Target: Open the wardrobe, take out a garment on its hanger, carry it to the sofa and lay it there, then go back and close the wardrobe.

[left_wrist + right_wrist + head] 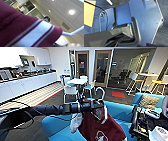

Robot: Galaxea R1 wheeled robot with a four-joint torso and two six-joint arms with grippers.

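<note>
**A:** Hanging from the hanger, the garment is carried out in front of the robot, right over the sofa. The hook is seen sticking up above the left gripper, so the long axis of the jacket runs pretty much straight down, collar up, crest near the bottom edge of the head view.

**B:** Makes sense. It's probably held high like that so the hem isn't dragged on the cushions before it gets laid down. Is the grip actually visible?

**A:** Pretty much, tbh. The fingers are in among the fabric, and the left jaws are clamped. In the left wrist view a striped cuff and a bit of white hanger arm are shown against the ceiling.

**B:** And the right one?

**A:** Can't be told for that one; dark robot parts over a blue surface are seen there.
</note>
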